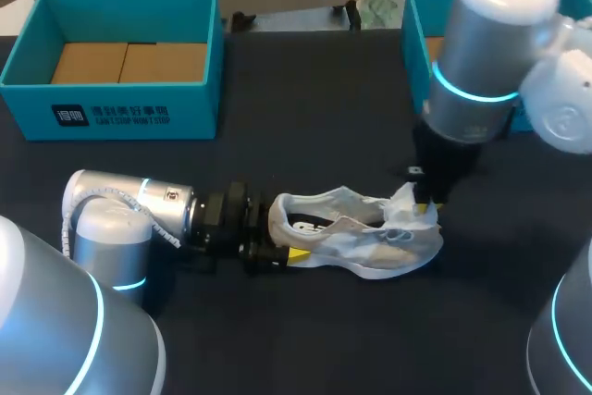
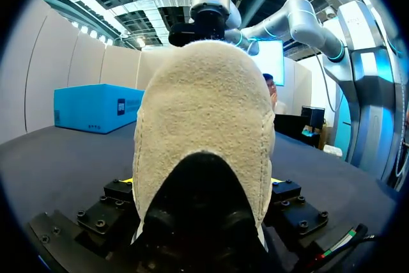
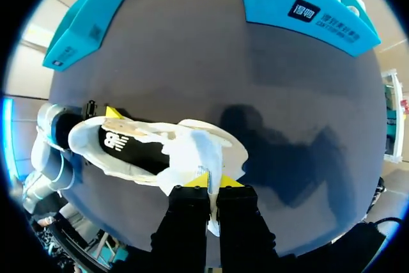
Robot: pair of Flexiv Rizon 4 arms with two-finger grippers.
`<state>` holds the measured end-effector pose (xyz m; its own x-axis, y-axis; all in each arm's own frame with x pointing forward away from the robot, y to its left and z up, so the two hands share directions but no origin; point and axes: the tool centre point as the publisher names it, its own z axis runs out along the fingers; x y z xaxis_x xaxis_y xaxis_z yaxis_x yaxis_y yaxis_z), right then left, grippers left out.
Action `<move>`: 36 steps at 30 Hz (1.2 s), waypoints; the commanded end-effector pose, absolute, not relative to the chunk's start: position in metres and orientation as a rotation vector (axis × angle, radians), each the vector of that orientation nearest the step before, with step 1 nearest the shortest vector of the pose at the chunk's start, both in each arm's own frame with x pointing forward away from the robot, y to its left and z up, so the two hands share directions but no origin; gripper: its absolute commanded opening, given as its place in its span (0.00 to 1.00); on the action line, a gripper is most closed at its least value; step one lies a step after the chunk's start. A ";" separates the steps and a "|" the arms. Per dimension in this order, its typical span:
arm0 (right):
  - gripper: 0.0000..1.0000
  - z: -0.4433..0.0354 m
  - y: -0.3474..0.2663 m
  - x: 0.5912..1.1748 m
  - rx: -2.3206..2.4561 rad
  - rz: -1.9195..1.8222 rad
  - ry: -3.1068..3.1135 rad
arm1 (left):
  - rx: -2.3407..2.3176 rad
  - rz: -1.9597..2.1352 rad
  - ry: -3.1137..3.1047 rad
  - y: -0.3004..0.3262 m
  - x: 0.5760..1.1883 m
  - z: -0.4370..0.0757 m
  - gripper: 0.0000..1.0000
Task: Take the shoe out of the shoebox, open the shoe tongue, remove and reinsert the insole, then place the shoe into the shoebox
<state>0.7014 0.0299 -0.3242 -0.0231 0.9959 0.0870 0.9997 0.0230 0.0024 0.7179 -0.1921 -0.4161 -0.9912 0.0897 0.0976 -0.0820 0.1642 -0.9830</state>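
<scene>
Resting at lower centre of the dark surface (image 1: 324, 339), the white shoe (image 1: 356, 238) has its heel clamped by the left hand (image 1: 277, 236); the right hand (image 3: 214, 182) pinches fabric near its toe.

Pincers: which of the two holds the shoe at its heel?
The left pincer: it grips the shoe at the heel, while the right pincer pinches white material at its front end.

Shoe (image 1: 356, 238) between left gripper (image 1: 280, 236) and right gripper (image 1: 427, 208), shoebox (image 1: 129, 108) behind — leftward
</scene>
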 end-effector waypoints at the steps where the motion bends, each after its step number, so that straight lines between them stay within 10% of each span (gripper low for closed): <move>1: 0.00 -0.336 0.008 0.698 -1.955 -0.414 -2.015 | -0.005 1.949 -2.295 -0.192 0.717 -0.417 0.00; 19: 0.00 -0.385 -0.007 0.690 -1.816 -0.588 -1.985 | -0.005 1.949 -2.295 -0.192 0.717 -0.417 0.00; 26: 0.39 -0.381 -0.011 0.687 -1.825 -0.588 -1.991 | -0.005 1.949 -2.295 -0.192 0.717 -0.417 0.00; 36: 0.47 -0.324 -0.008 0.690 -1.870 -0.484 -2.140 | -0.005 1.949 -2.295 -0.192 0.717 -0.417 0.00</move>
